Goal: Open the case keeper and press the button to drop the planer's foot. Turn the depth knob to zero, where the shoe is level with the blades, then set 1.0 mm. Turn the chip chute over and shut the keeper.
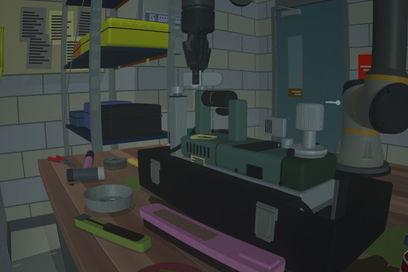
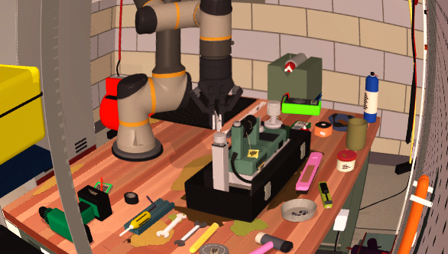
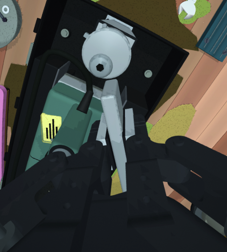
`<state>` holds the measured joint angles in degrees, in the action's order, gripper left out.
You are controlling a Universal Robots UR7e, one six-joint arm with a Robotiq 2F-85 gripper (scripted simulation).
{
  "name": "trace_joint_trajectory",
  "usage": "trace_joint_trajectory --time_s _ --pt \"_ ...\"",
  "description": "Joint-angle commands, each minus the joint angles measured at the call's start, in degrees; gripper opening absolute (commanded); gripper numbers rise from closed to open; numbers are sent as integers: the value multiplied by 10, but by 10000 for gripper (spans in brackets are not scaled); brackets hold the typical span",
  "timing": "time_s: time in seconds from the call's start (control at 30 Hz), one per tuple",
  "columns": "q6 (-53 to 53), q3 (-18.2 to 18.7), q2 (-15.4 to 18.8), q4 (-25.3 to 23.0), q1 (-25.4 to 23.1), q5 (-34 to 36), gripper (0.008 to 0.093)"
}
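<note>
My gripper [image 1: 195, 78] [image 2: 217, 119] [image 3: 115, 150] hangs straight down above the rear end of the case. The case keeper [image 1: 202, 79] [image 3: 113, 117], a flat grey arm on top of a grey post [image 1: 177, 118] [image 2: 219, 161], is held in its closed fingers. The arm pivots on a round cap [image 3: 106, 54]. The green planer [image 1: 256, 154] [image 2: 256, 148] [image 3: 65, 122] sits in the open black case [image 1: 262, 205] [image 2: 248, 182]. Its ribbed depth knob [image 1: 309, 123] [image 2: 273, 113] stands at the far end. The grey chip chute [image 1: 274, 126] stands beside the knob.
The robot's base [image 1: 368, 128] [image 2: 135, 119] stands behind the case. A pink sanding block [image 1: 211, 237] [image 2: 309, 171], a green knife [image 1: 113, 232], a grey dish [image 1: 108, 197] [image 2: 299, 209] and small tools lie around the case. A shelf unit [image 1: 114, 73] stands at the bench's rear.
</note>
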<state>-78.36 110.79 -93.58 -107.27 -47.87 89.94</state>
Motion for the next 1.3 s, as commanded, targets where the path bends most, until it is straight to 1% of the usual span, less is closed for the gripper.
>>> trace_joint_trajectory --time_s 0.0,0.73,1.0,1.27 --pt "-15 0 -1 0 2 1 80" --pt "-368 6 -7 1 37 1 80" --pt "-464 4 -5 0 45 1 80" --pt "-532 1 -2 0 51 1 80"
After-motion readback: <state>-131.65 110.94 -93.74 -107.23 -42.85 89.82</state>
